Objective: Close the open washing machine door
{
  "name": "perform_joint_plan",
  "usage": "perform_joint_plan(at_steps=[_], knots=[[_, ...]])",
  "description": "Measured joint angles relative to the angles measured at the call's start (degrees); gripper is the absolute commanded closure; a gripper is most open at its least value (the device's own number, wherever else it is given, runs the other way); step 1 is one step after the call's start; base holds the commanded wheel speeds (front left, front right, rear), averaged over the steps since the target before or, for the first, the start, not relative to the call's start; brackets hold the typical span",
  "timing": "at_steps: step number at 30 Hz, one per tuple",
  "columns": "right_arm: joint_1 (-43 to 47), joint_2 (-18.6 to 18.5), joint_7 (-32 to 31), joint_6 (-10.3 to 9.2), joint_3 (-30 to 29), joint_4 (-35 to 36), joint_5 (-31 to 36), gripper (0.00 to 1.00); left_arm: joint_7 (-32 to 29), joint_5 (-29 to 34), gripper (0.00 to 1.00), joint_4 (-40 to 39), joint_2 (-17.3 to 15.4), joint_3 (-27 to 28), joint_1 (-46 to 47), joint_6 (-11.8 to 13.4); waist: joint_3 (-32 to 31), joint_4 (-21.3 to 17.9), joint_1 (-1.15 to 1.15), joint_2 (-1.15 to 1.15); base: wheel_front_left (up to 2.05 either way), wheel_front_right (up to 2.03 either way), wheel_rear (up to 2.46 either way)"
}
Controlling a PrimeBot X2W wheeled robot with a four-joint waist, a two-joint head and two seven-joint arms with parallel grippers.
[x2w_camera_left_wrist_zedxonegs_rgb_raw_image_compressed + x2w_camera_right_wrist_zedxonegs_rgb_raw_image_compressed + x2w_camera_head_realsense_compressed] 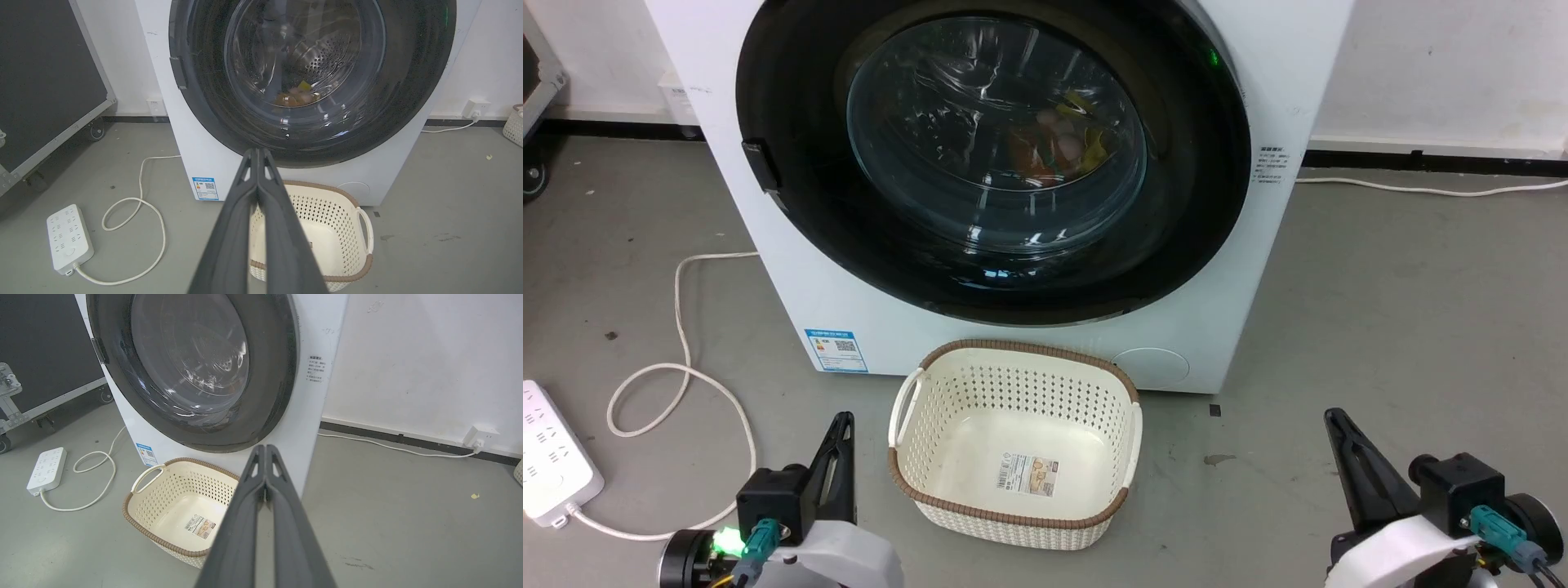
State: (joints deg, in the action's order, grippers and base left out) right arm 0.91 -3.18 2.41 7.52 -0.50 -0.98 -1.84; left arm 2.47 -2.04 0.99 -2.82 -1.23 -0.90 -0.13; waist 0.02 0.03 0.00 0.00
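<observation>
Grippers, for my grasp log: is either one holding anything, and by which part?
Nothing is held. Left gripper and right gripper are both shut, empty, clear of the washing machine door.

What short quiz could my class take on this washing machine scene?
1. True or false: the washing machine door is closed.
2. What lies in the cream laundry basket? A clothes; B a paper label alone; C shoes.
3. Fill in: the left gripper and the right gripper are both ___.
Key: 1 true; 2 B; 3 shut.
</observation>
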Motion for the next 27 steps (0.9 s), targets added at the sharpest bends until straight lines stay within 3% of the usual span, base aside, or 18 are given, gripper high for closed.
perform_joint_plan(at_steps=[27], knots=[[-0.1,0.01,-2.38,0.01,0.49,0.64,1.41,1.0,-2.45,1.88,1.0,-0.73,0.0,1.13,0.05,0.01,-0.02,-0.03,0.0,0.0,0.0,0.0,0.0]])
